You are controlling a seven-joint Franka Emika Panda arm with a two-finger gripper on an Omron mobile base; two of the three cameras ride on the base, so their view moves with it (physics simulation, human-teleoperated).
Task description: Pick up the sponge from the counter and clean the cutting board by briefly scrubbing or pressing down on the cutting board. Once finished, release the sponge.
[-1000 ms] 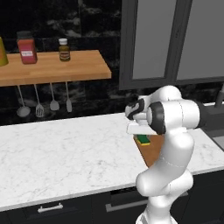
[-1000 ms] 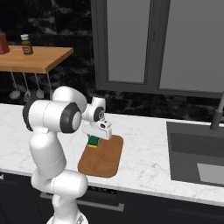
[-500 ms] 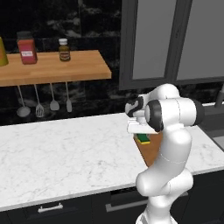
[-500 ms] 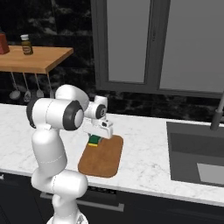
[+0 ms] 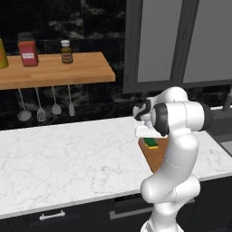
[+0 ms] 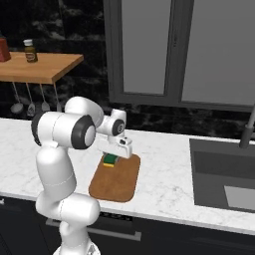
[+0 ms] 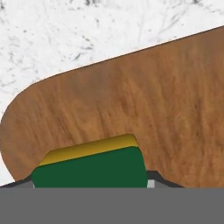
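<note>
The brown wooden cutting board (image 6: 118, 180) lies on the white marble counter (image 5: 68, 154) near its front edge. At the board's far end sits the green and yellow sponge (image 6: 109, 159), flat on the wood. My gripper (image 6: 113, 152) points down right over it, and its dark fingertips hug the sponge's two ends, so it is shut on the sponge. In the hand view the sponge (image 7: 89, 168) is at the bottom, green face up and yellow edge toward the board (image 7: 153, 96), with marble (image 7: 65, 35) beyond. From the left, the sponge (image 5: 151, 143) peeks out under the hand (image 5: 148, 135).
A wooden wall shelf (image 5: 59, 70) with a red jar and a small bottle hangs at the back left, with utensils (image 5: 45, 106) hanging below it. A dark sink (image 6: 224, 174) with a faucet (image 6: 246, 132) is sunk into the counter to the right. Grey cabinet doors (image 6: 164, 50) are above.
The hand and sponge have shifted only slightly over the far end of the board; the arm's elbow has swung a little.
</note>
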